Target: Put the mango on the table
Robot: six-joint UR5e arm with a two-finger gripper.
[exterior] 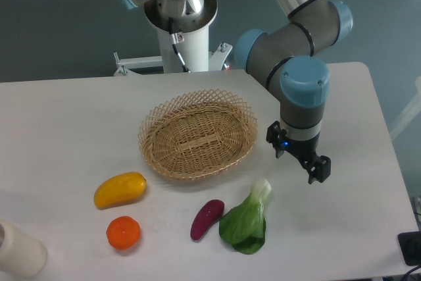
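The yellow-orange mango [120, 189] lies on the white table [66, 123], front left of the basket and just above the orange. My gripper [318, 170] hangs over the table's right side, far from the mango, up and to the right of the leafy green. Its dark fingers hold nothing and appear open.
A woven wicker basket [197, 134] sits mid-table with nothing inside. An orange [123, 233], a purple eggplant [206, 218] and a green bok choy [247, 222] lie along the front. A white cylinder [16, 251] stands at the front left corner. The arm's base rises behind the basket.
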